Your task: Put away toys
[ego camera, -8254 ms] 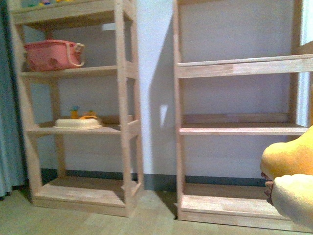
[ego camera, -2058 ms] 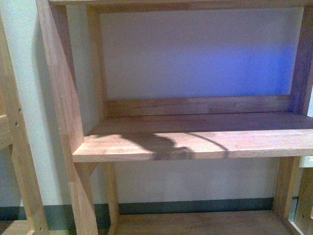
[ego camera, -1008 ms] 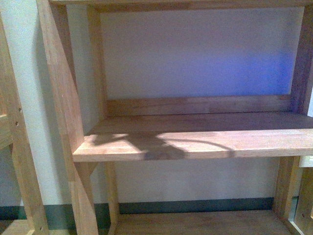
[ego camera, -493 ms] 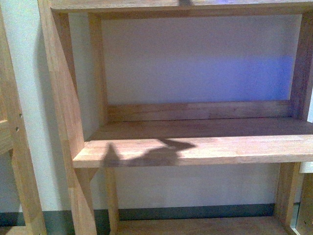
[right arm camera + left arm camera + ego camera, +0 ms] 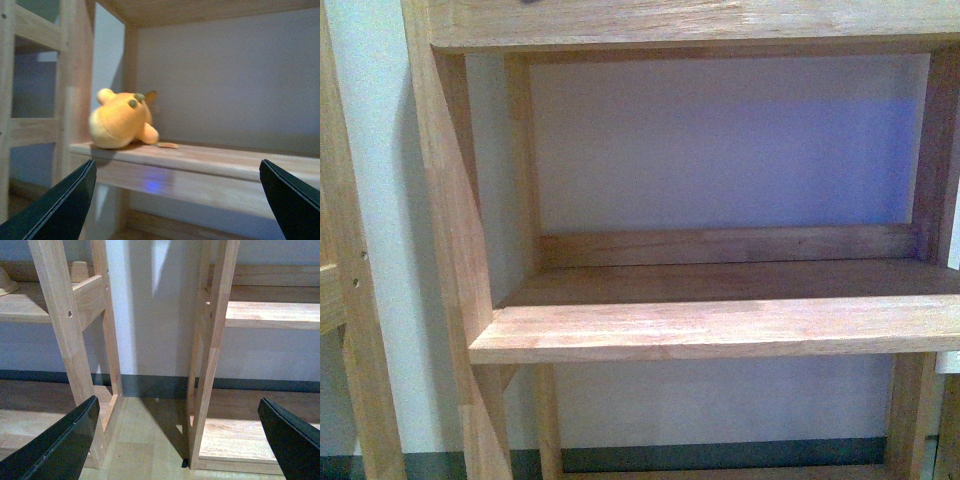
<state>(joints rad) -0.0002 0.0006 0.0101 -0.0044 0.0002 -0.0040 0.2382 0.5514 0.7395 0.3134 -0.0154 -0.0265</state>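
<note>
The plush point(image 5: 122, 120) lies on a wooden shelf point(image 5: 210, 165) ahead of the right gripper point(image 5: 175, 200), whose jaws stand wide apart and empty. The left gripper point(image 5: 175, 440), also open, faces shelf posts point(image 5: 212, 340), floor and wall.

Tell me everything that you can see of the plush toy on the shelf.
The plush toy shows only in the right wrist view. It is a small soft animal of orange-yellow fuzzy fabric, with a paler rounded end, small dark spots and a pointed ear. It lies on its side on a wooden shelf, near the edge and close to the upright post. Only the shelf touches it; the right gripper is open and apart from it.
</note>
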